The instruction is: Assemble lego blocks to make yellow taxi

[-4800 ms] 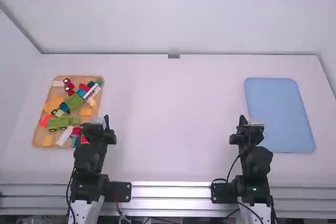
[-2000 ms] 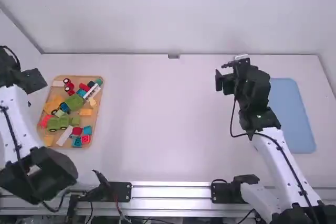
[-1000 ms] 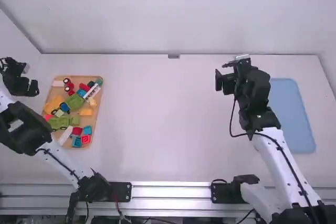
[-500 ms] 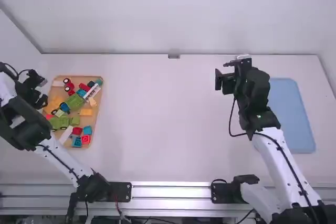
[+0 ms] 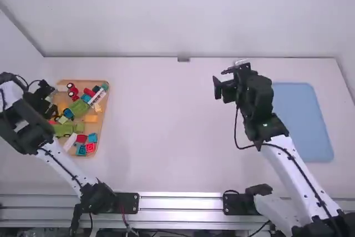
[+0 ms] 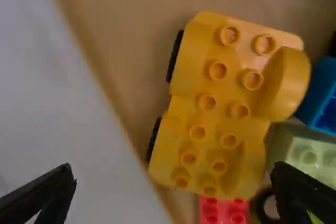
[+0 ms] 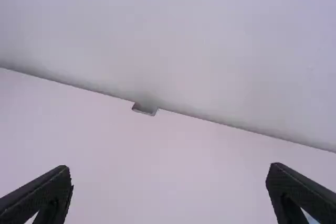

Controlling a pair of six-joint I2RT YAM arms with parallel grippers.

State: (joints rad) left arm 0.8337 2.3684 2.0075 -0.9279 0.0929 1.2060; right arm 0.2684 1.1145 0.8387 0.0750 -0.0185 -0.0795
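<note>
Your left gripper (image 6: 173,174) is spread wide with nothing between its fingers, poised above the yellow wheeled base (image 6: 210,98), which lies on the tray (image 6: 121,3) beneath it. Your right gripper (image 7: 169,171) is also wide and empty, well apart over the counter (image 5: 172,142). You look to be at the very start: no taxi is built, and you likely have the base to pick up, then loose yellow blocks (image 5: 90,119) beside it to fit on.
</note>
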